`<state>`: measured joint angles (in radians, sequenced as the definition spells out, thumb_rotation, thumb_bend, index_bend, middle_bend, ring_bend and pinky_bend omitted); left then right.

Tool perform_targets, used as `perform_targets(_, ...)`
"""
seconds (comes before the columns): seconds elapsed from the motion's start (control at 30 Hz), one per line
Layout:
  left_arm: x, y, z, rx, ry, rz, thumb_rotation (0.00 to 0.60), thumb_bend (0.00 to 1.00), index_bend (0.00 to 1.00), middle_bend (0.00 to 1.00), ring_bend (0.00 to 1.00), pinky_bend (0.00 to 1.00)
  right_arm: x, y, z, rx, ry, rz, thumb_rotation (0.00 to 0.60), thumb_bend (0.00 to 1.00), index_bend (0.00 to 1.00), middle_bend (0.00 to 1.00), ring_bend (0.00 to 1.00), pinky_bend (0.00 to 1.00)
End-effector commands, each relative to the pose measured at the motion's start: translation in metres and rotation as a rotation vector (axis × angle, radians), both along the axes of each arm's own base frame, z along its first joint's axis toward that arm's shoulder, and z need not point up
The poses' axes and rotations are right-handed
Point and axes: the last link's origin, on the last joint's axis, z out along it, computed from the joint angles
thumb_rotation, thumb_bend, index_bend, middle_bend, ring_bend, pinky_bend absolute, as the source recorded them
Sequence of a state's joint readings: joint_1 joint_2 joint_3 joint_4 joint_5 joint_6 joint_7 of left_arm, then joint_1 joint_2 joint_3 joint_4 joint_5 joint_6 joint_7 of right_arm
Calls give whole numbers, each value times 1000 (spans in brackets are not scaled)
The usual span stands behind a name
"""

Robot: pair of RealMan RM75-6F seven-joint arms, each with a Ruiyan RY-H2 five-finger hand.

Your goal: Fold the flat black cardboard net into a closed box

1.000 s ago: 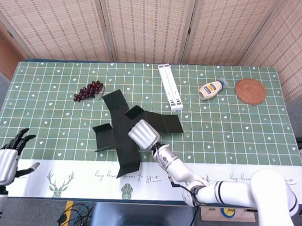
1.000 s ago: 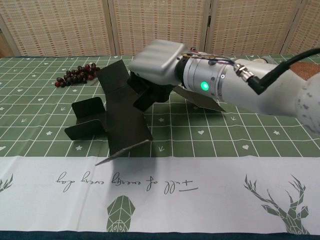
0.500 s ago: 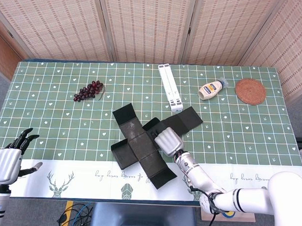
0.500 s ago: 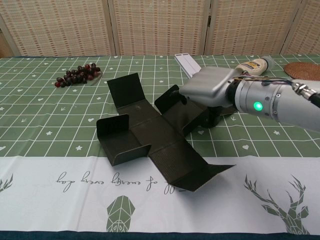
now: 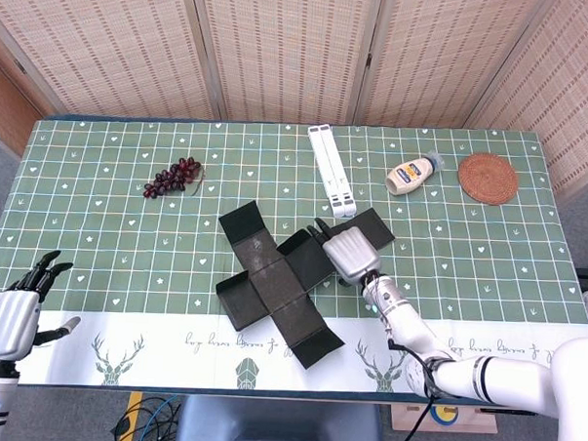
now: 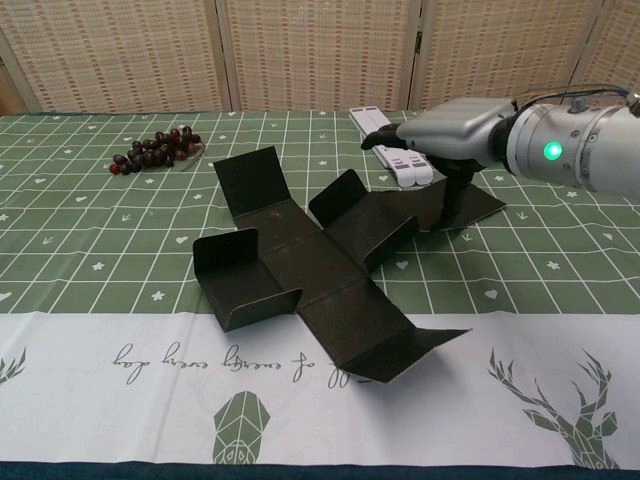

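Cardboard net [image 5: 277,283] lies spread on the table [image 5: 98,231], nearer the front edge than the back, roughly mid-width. It is a black cross of panels; several flaps already tilt up along their creases, so it is not quite flat, but no wall stands upright and nothing is closed yet.

Right hand [image 5: 349,252] hangs over the net's right arm, palm down. In the chest view its fingers [image 6: 395,141] are spread and hold nothing, and one dark digit reaches down to the far right flap; I cannot tell whether it presses the card or only hovers just above. That placement would suit pinning this end so the sheet does not skid while other panels are lifted, or getting a tip under the flap to raise it.

Left hand [image 5: 12,316] sits off the front left corner, well apart from the net, fingers loosely apart and empty, seen only in the head view.

Grapes [image 5: 174,176] lie toward the back left, a white stand [image 5: 332,170] just behind the net's right arm, a bottle [image 5: 411,174] and a coaster [image 5: 488,177] toward the back right. The stand is close enough that a raised flap might brush it.
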<state>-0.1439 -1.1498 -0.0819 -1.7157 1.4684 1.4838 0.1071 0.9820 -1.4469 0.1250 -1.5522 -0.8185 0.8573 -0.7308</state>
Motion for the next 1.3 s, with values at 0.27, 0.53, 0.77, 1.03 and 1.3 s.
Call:
perform_targets(0.27,1,0,-2,-8,8,10,600,48,208,118,268,441,-15,-27,-15,45,52,-88,600,133,0,4,728,1000)
perform_targets(0.53,3,0,-3,-11,16,13,600,48,208,114,268,441,-7,-41,-35,96,86,-85,600,156,0,5,728,1000)
perform_targets(0.77,3,0,-2,-13,22,17,600,48,208,111,267,441,-4,-50,-40,102,101,-88,600,205,0,37,728,1000)
perform_targets(1.03,4,0,0,-19,31,18,600,48,208,107,264,439,-2,-55,-46,116,133,-83,600,248,1,105,727,1000)
perform_targets(1.3,2,21,-1,-40,45,-9,600,48,233,107,270,439,0,-52,-44,109,84,-99,600,296,181,244,740,1000)
